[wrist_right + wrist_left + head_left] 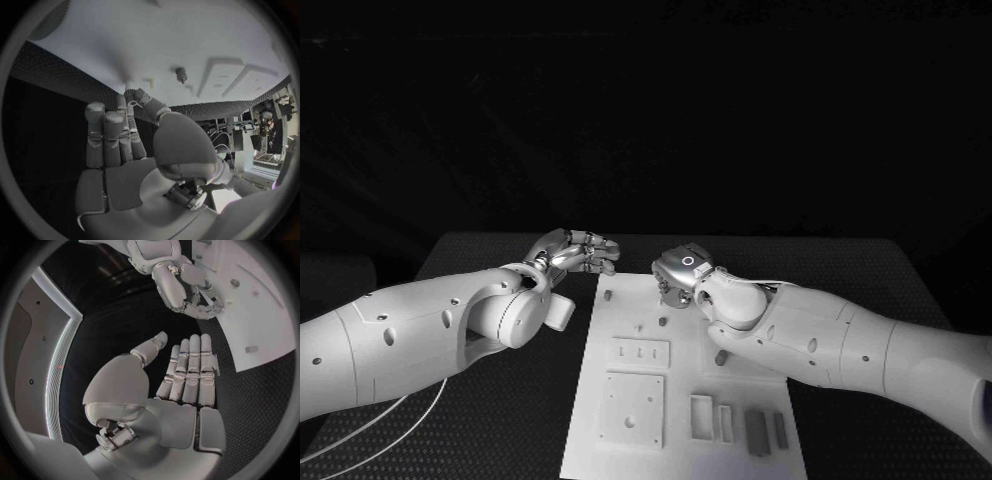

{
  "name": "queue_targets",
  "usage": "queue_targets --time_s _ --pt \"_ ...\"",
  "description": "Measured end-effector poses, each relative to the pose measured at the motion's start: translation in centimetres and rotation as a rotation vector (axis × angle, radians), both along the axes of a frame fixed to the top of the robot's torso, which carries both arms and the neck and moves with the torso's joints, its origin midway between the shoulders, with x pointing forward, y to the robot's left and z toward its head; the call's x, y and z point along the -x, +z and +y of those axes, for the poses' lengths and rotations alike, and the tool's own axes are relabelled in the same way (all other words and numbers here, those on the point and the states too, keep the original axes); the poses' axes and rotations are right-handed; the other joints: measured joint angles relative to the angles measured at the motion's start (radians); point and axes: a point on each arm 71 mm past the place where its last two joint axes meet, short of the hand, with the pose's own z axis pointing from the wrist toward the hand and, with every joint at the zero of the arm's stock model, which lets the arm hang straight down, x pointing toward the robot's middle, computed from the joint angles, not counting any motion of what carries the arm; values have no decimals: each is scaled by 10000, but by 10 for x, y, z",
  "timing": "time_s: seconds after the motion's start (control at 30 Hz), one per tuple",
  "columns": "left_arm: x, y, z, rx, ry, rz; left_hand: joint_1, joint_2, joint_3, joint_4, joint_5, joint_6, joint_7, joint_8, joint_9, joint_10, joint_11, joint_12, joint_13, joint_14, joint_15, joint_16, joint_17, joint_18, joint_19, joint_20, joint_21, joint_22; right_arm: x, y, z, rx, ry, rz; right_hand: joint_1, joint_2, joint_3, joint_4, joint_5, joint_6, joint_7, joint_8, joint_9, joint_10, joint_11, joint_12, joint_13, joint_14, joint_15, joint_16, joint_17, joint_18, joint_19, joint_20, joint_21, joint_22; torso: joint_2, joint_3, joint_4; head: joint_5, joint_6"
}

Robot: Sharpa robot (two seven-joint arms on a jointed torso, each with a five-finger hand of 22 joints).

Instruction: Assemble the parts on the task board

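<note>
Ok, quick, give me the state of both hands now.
Left hand: open, fingers straight and together, holding nothing, off the task board.
Right hand: over the board's far end; whether its fingertips pinch anything cannot be told.

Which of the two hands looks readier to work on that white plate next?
Probably the right hand: it hangs over the far end of the task board, fingers reaching its edge near a small peg. The left hand holds nothing and sits beside the board, over the black table.
</note>
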Motion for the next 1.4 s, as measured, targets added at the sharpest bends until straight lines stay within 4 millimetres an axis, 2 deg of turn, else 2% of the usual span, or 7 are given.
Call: queue_targets --time_s 1.0,1.4 --pt "0 0 0 -7 15 -2 0 0 0 0 0 0 0 -40 0 -37 37 -44 0 0 0 0 19 -2 0 0 0 2 -2 0 1 133 -109 -140 1 1 49 -16 32 -33 22 -66 126 -26 -18 -4 17 0 0 40 -17 -1 -3 39 37 0 16 -3 -5 -23 22" --pt "0 0 1 -7 19 -4 0 0 0 0 0 0 0 -39 1 -37 37 -44 1 0 0 -36 25 -4 0 0 -38 3 -3 -1 0 255 -179 -22 1 1 50 -14 11 -12 21 -104 128 11 -7 -39 12 -1 -1 40 -27 0 -6 43 37 0 28 -10 -5 11 -14"
